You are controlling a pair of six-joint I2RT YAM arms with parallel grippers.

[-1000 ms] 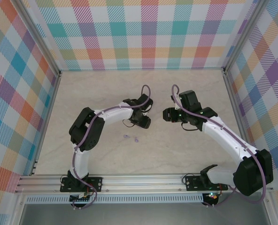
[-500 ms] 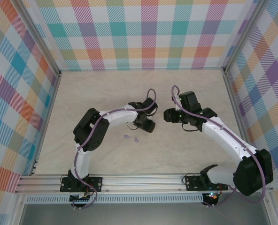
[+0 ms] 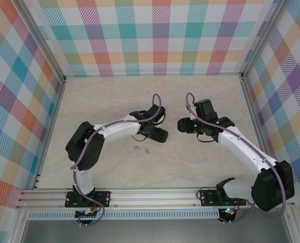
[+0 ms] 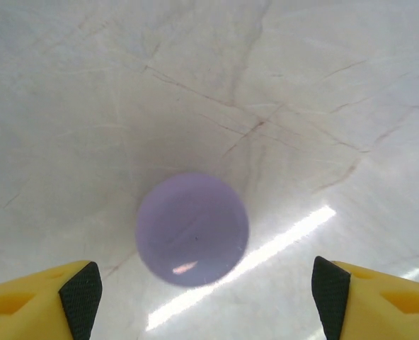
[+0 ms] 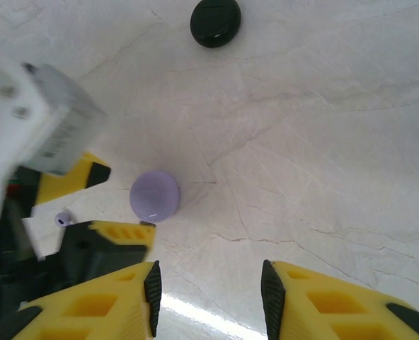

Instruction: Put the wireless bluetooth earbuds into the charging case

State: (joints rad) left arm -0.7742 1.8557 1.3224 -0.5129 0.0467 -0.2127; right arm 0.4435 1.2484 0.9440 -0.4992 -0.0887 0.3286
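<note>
My left end effector (image 4: 206,289) stands wide open above the round lavender charging case (image 4: 192,229), touching nothing. My right end effector (image 5: 209,290) hangs partly open and empty above the worktop (image 5: 323,142).

The top camera looks down from behind onto the whole pale marbled tabletop (image 3: 114,101); both wrist cameras look down close, sharing the round lavender plastic case (image 4: 192,229).

No readable text, labels, brands or numbers. Lavender case (image 4: 192,230): plain lid. Black case (image 5: 215,21), 12 o'clock in the right wrist view: plain. White arm housing (image 5: 43,117), 9 o'clock: grey face too blurred to read any marking.
</note>
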